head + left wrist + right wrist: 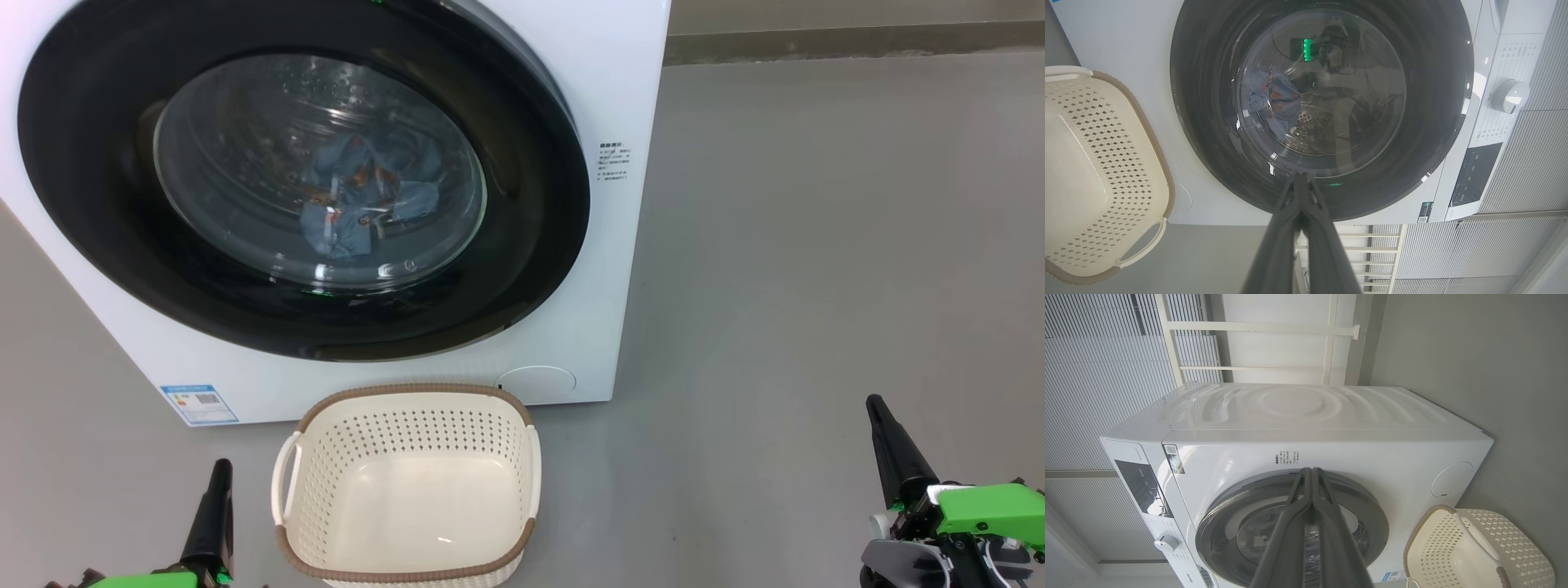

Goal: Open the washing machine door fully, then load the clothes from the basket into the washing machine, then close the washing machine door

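The right wrist view gives the white top of the washing machine (1298,408). The left wrist view gives its control knob (1511,96), and the head view looks down to the cream floor of the basket (408,392). The washing machine door (269,163) is shut, glossy black around clear glass. Behind the glass lie the clothes (363,200), blue with orange prints. The left gripper (1300,177) and the right gripper (1310,470) have fingers pressed together, holding nothing, apart from the door.
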